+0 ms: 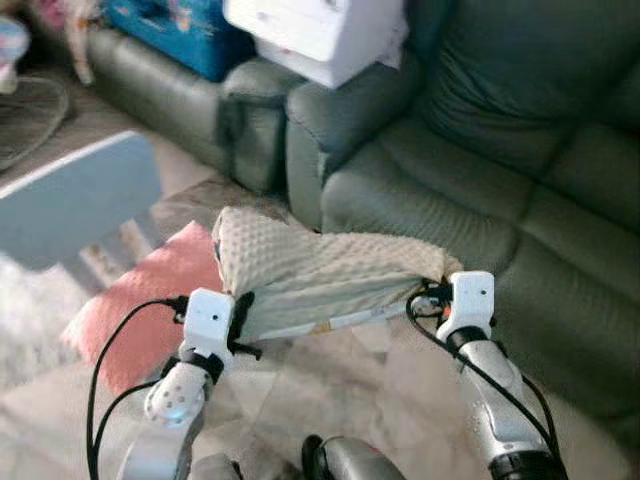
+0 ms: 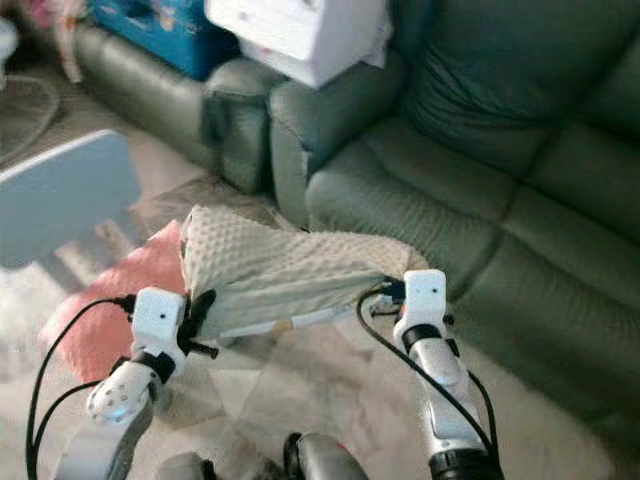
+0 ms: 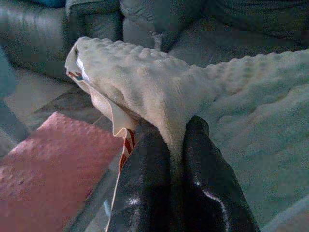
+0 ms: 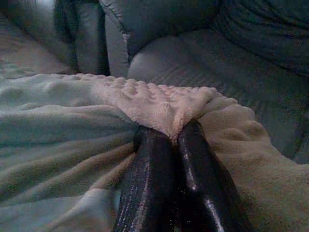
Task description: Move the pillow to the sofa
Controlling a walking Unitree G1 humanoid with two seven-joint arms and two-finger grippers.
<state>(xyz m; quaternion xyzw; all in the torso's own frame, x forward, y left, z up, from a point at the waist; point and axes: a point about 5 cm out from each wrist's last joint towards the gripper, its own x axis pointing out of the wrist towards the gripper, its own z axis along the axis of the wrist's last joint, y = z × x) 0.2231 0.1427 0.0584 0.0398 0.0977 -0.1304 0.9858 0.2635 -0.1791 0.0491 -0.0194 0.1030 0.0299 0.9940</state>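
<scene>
Left eye view — cream dimpled pillow [image 1: 320, 270] held off the floor between both arms, in front of the grey-green leather sofa [image 1: 520, 200]. Left tool [image 3: 177, 145] pinches the pillow's near-left edge; right tool [image 4: 170, 135] pinches its near-right edge. Pink cushion [image 1: 150, 300] lies on the chair seat below — white box [image 1: 320, 35] on the sofa arm.

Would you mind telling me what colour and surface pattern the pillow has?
The pillow is cream-beige with a raised dotted texture, clearest in the left wrist view.
</scene>
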